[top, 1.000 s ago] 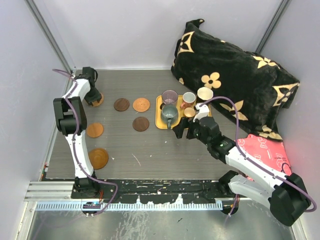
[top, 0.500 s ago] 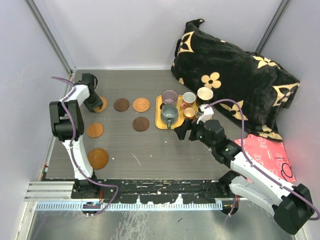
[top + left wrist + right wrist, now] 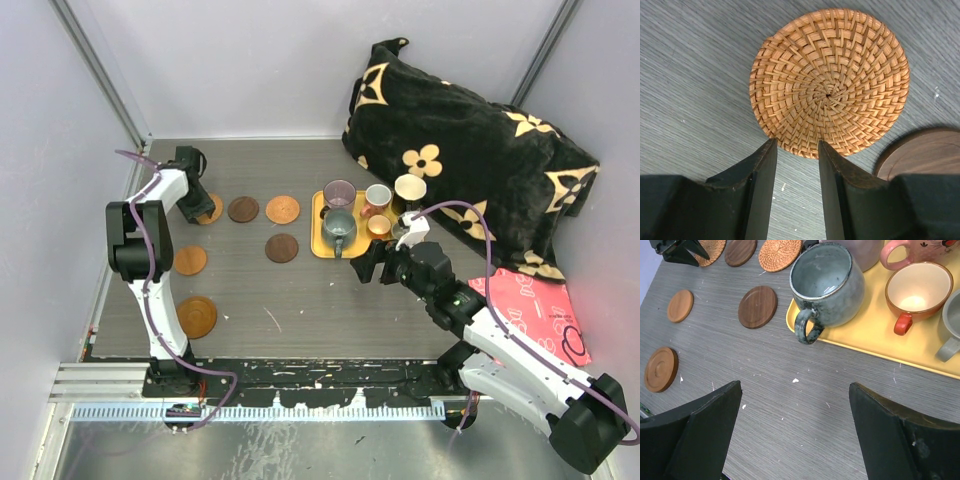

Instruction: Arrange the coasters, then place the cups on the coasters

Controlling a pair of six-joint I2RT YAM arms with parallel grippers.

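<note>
White tubular links and black joint housings on the left arm [image 3: 155,300], with a thin purple cable [image 3: 132,156] alongside from base to wrist. Same white-and-black build on the right arm [image 3: 505,345], with a bulky black housing [image 3: 590,435] near its base and a second purple lead over the wrist. On the left gripper [image 3: 797,145], two matte black, flat-faced fingers [image 3: 757,195], edges scuffed pale. On the right gripper [image 3: 795,386], two broad black wedge-shaped fingers, faintly dusty.

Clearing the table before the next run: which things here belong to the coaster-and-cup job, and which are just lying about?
Job: six coasters; grey-green mug, purple mug, pink mug, orange cup, cream-lined cup, grey cup.
Lying about: yellow tray, black floral cushion, red packet.
</note>
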